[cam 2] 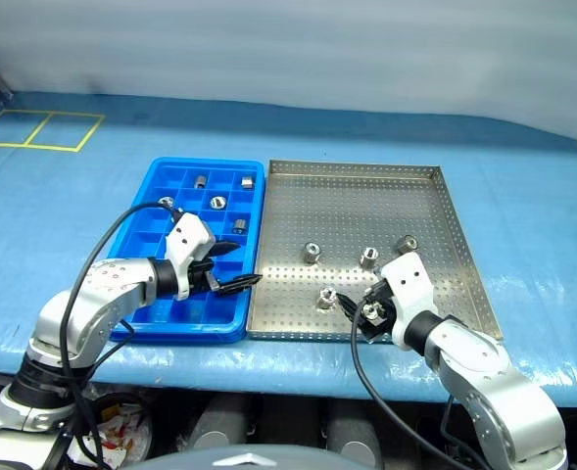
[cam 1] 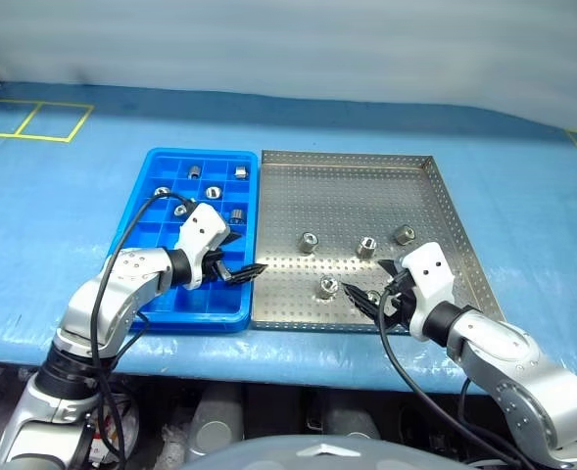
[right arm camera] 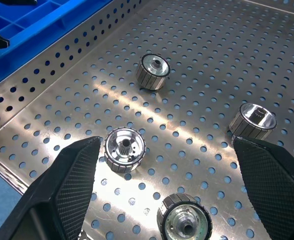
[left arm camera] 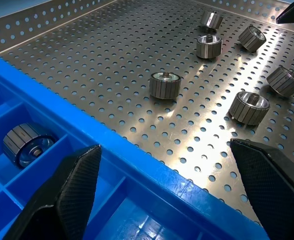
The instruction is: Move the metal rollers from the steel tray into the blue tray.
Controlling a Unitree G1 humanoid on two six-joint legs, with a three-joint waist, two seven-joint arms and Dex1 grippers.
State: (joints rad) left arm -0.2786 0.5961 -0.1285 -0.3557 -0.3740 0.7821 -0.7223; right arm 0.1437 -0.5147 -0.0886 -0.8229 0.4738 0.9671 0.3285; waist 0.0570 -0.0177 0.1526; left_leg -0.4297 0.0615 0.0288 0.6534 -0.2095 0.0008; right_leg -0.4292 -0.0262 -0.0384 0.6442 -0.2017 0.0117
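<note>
The steel tray (cam 1: 366, 186) lies at centre right with several metal rollers on it, among them one (cam 1: 309, 241) mid-tray and one (cam 1: 328, 287) near the front. Against its left side lies the blue tray (cam 1: 195, 320), with several rollers (cam 1: 213, 193) in its far compartments. My left gripper (cam 1: 244, 257) is open above the blue tray's near right corner, nothing between its fingers (left arm camera: 77, 185). My right gripper (cam 1: 374, 286) is open low over the steel tray's front edge. Two rollers (right arm camera: 124, 149) (right arm camera: 184, 225) lie between its fingers (right arm camera: 276, 185), untouched.
Both trays rest on a table under a blue cloth (cam 1: 523, 196). Yellow tape lines (cam 1: 33, 119) mark the cloth at far left. The table's front edge runs just below the trays, close to both arms.
</note>
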